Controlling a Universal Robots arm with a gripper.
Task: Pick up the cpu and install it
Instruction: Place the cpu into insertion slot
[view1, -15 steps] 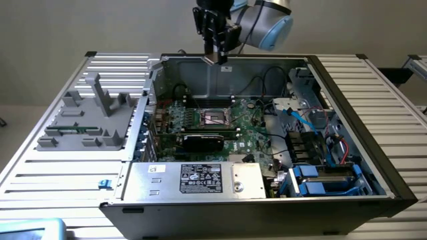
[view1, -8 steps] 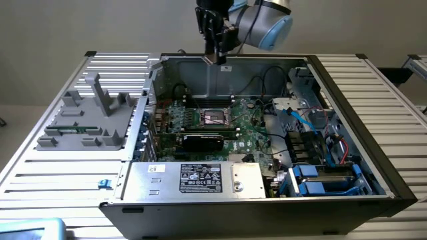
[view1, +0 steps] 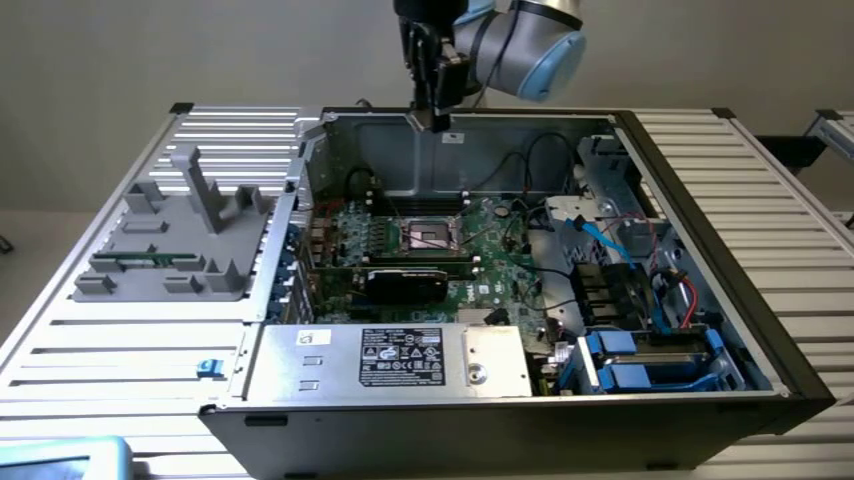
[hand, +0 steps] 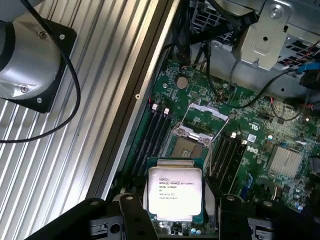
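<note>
Well, a big table (view1: 120, 330) made of pale metal slats takes up most of the space. A plain beige wall (view1: 200, 50) stands behind it. An open computer case (view1: 747, 330) lies flat on the table with its inside facing up. On the exterior view's left, just beside the case, a grey tray (view1: 160, 250) with tall posts rests on the slats. A little blue clip (view1: 207, 368) sits near the front corner of the case.

Inside the case is a green board (view1: 501, 265). In the middle of it is the socket (view1: 430, 235), a square metal frame with a dark centre. In the wrist view its metal lid stands open. Long black slots (hand: 155, 127) run on both sides of it. A black card (view1: 407, 283) lies across the board just in front of the socket. A silver box (view1: 387, 358) with a white label fills the front of the case. Blue drive boxes (view1: 641, 365) sit at the exterior view's right. Black cables (view1: 527, 150) loop over the board near the back wall of the case.

The gripper (view1: 430, 118) hangs high above the back edge of the case, well apart from the board. Its black fingers (hand: 131, 215) are clamped on the cpu (hand: 174, 192), one on each side. The cpu is flat, with its shiny side up and small print on it. It is in the air above the board, not in the socket. The arm's round grey base (hand: 30, 55) sits on the slats beside the case, and a thin black cord (hand: 75, 95) curves past it.
</note>
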